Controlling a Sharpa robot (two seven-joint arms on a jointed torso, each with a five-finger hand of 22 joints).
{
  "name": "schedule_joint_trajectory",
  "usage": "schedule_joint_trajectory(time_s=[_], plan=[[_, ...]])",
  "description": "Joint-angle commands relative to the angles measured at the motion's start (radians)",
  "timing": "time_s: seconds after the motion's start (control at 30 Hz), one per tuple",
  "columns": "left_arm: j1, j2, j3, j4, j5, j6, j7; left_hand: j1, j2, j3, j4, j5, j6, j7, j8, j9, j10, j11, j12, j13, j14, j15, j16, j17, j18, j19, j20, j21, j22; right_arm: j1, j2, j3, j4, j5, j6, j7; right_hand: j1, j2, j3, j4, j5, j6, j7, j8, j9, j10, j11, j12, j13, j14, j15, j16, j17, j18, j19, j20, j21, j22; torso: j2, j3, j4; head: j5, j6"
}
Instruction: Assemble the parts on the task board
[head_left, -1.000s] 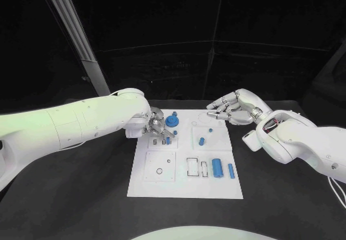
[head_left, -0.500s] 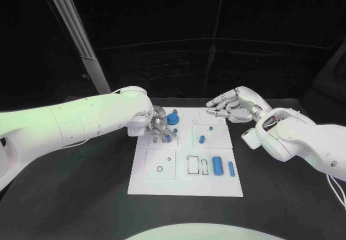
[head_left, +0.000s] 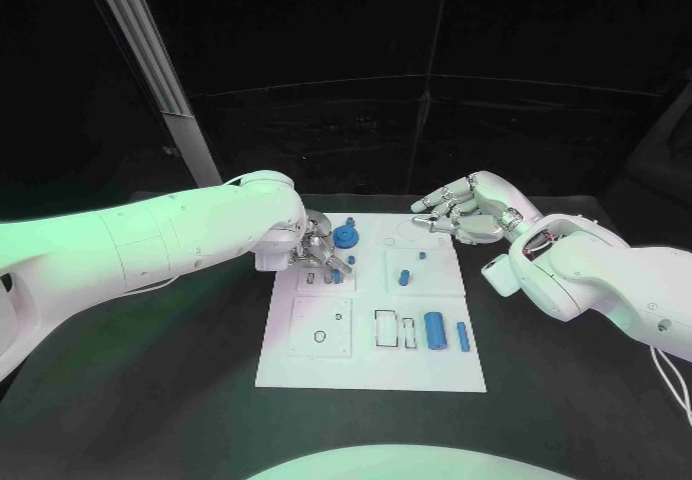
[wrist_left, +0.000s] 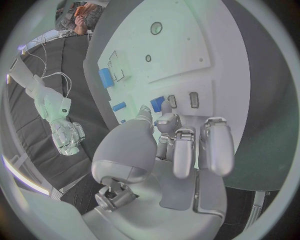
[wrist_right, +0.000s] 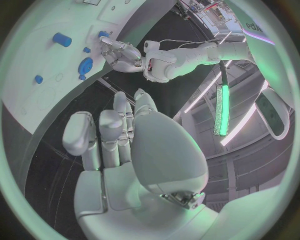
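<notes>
The black worktop (head_left: 173, 370) carries the white task board (head_left: 372, 362) at its middle. The left hand (head_left: 315, 252) is set over the board's far-left part, its fingers (wrist_left: 177, 150) curled down around a small blue part (wrist_left: 157, 103); whether it is gripped cannot be told. The right hand (head_left: 464, 215) is held at the far-right corner, fingers loosely curled, holding nothing. A blue round part (head_left: 348, 236) lies just beside the left fingers. Two blue cylinders (head_left: 434, 330) lie near right.

Black table (head_left: 173, 370) is carrying the white task board (head_left: 368, 365), lying flat at its middle, reaching from between both hands (head_left: 315, 250) (head_left: 464, 215) toward the near edge.
</notes>
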Motion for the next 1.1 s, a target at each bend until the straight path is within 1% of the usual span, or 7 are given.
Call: schedule_joint_trajectory(time_s=[0.03,0.47,0.83,0.97,1.03,1.1], plan=[[0.001,0.004,0.000,0.000,-0.005,0.025,-0.013,0.015,0.002,0.001,-0.005,0.004,-0.008,-0.001,0.006,0.002,-0.009,0.000,0.003,0.001,0.107,-0.002,0.003,0.263,-0.013,-0.004,-0.002,0.000,0.002,0.002,0.002,0.001,0.001,0.004,-0.002,-0.003,0.001,0.008,-0.002,0.000,0.003,-0.009,0.002,0.002,-0.002,-0.008,-0.003,0.005,0.002,-0.007,-0.001,-0.006,-0.002,0.000,-0.007,0.000,-0.004,-0.002,0.000,0.0002,-0.0005,0.000,-0.001],[0.001,0.011,0.000,0.000,-0.005,0.034,-0.023,0.039,0.009,0.014,-0.014,0.004,-0.014,-0.001,0.010,0.007,-0.011,0.000,0.002,-0.002,0.107,-0.002,0.003,0.263,-0.013,-0.005,-0.002,0.000,0.003,0.002,0.004,0.001,0.000,0.004,0.007,-0.012,0.009,0.015,0.001,-0.001,0.006,-0.014,0.004,0.001,-0.002,-0.012,-0.002,0.008,0.004,-0.009,0.000,-0.009,-0.005,0.001,-0.010,0.001,-0.006,-0.003,0.000,0.0007,-0.0007,0.001,-0.002],[0.000,0.014,0.000,-0.002,-0.005,0.040,-0.024,0.047,0.013,0.021,-0.018,0.004,-0.016,0.000,0.011,0.009,-0.012,0.000,0.002,-0.003,0.107,-0.002,0.003,0.263,-0.013,-0.005,-0.002,0.000,0.003,0.002,0.007,0.001,-0.001,0.007,0.012,-0.012,0.011,0.016,0.002,-0.002,0.007,-0.015,0.004,0.001,-0.002,-0.014,-0.001,0.008,0.004,-0.010,0.001,-0.011,-0.007,0.001,-0.013,0.002,-0.009,-0.007,0.000,0.0006,-0.0008,0.001,-0.003],[0.000,0.014,0.000,-0.003,-0.005,0.032,-0.022,0.066,0.024,0.038,-0.026,0.005,-0.019,-0.001,0.012,0.011,-0.014,0.000,0.001,-0.005,0.107,-0.002,0.003,0.263,-0.012,-0.006,-0.002,-0.001,0.002,0.002,0.009,0.001,-0.002,0.008,0.014,-0.014,0.011,0.017,0.002,-0.002,0.007,-0.015,0.005,0.001,-0.002,-0.014,-0.001,0.008,0.004,-0.011,0.001,-0.012,-0.007,0.001,-0.014,0.002,-0.009,-0.007,0.000,0.0005,-0.0009,0.001,-0.001],[0.000,0.014,0.000,-0.004,-0.005,0.030,-0.020,0.092,0.040,0.062,-0.039,0.006,-0.024,-0.003,0.011,0.012,-0.016,-0.002,0.000,-0.007,0.107,-0.004,0.003,0.263,-0.012,-0.007,-0.003,-0.001,0.002,0.002,0.010,0.000,-0.003,0.008,0.015,-0.015,0.012,0.017,0.002,-0.002,0.008,-0.016,0.005,0.001,-0.002,-0.015,-0.001,0.008,0.004,-0.011,0.001,-0.012,-0.008,0.002,-0.015,0.002,-0.010,-0.008,0.000,0.0006,-0.0006,0.001,-0.001],[0.000,0.014,0.000,-0.004,-0.005,0.030,-0.018,0.131,0.056,0.097,-0.061,0.008,-0.031,-0.007,0.008,0.012,-0.020,-0.006,-0.004,-0.011,0.107,-0.007,0.003,0.263,-0.011,-0.008,-0.005,-0.003,0.000,0.002,0.011,0.000,-0.003,0.008,0.017,-0.016,0.011,0.017,0.002,-0.002,0.008,-0.016,0.005,0.001,-0.002,-0.015,-0.001,0.008,0.004,-0.011,0.001,-0.012,-0.008,0.002,-0.016,0.002,-0.011,-0.010,0.000,0.0006,-0.0004,0.001,-0.001]])
